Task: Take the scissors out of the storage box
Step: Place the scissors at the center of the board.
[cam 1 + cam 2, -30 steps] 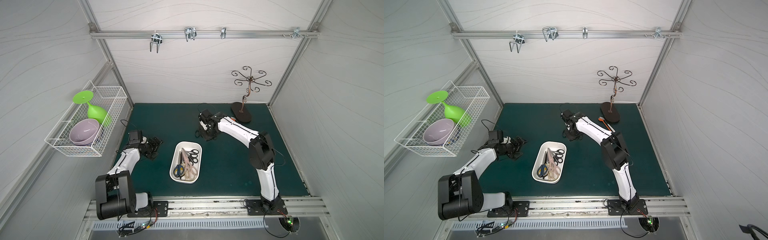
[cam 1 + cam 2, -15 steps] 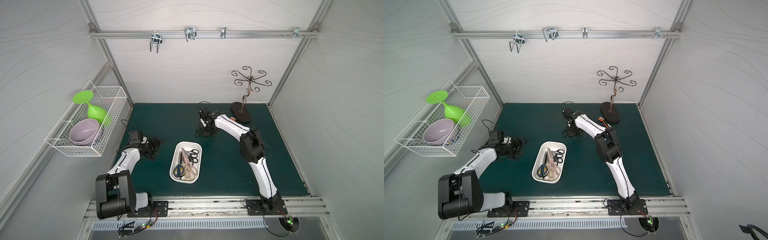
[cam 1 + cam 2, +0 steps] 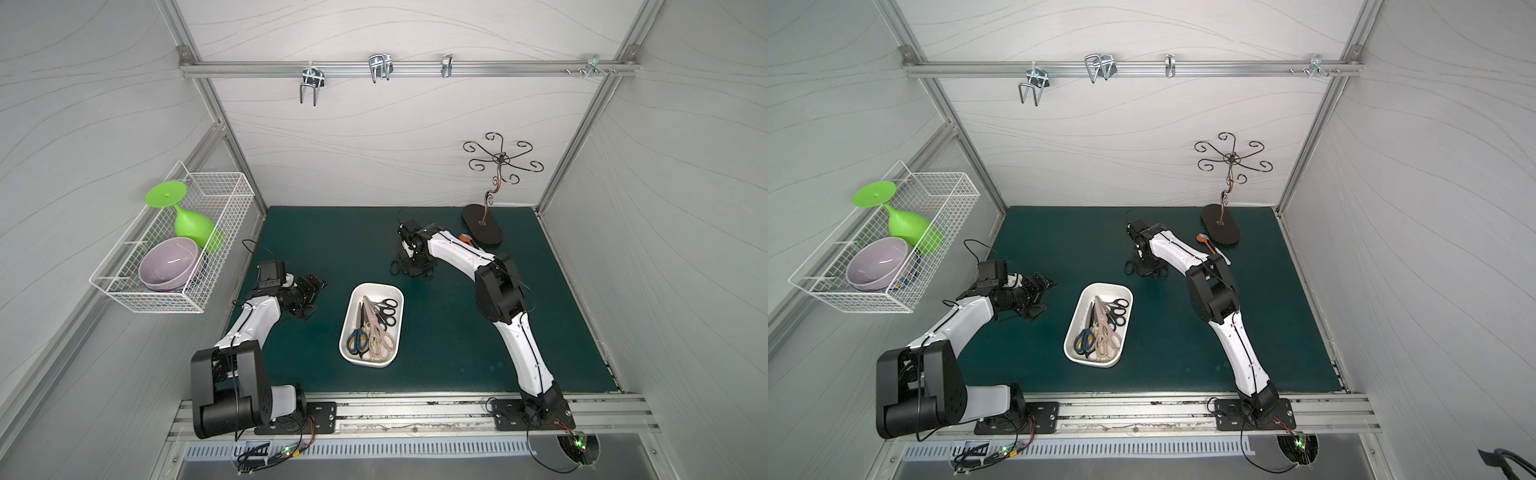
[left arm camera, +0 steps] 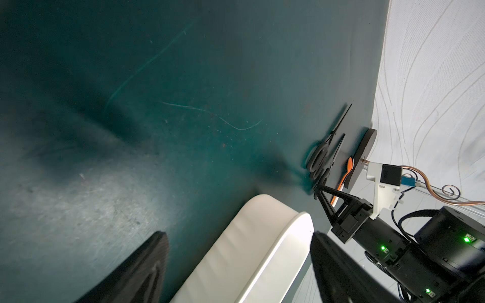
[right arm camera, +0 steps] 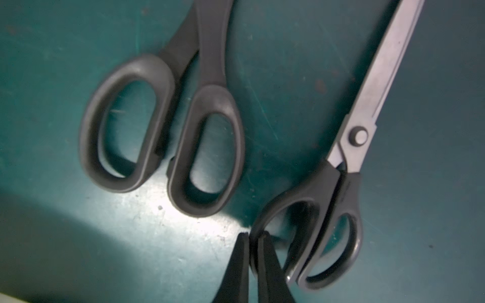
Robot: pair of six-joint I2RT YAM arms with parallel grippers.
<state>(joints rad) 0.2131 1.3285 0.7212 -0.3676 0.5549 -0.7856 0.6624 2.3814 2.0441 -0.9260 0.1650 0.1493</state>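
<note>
The white storage box [image 3: 376,286] [image 3: 1106,285] sits mid-mat and holds several scissors: black-handled pairs [image 3: 386,311], a blue pair [image 3: 358,338], and pink and cream pairs [image 3: 379,337]. Two more black-handled scissors lie at the back of the mat. In the right wrist view one pair [image 5: 162,131] lies free. My right gripper [image 5: 253,237] [image 3: 411,266] is shut on a handle loop of the other pair [image 5: 341,210], low at the mat. My left gripper [image 3: 315,297] [image 4: 237,236] hovers open left of the box, whose wall [image 4: 249,249] shows between its fingers.
An orange spoon [image 3: 467,239] lies beside the black oval base of a copper hook stand [image 3: 482,226] at the back right. A white wire basket [image 3: 174,245] on the left wall holds a green goblet and a purple bowl. Hooks hang from the rail [image 3: 374,68] above.
The right arm's elbow has swung left, and its gripper stays low at the back of the mat. The left arm and the box have not moved.
</note>
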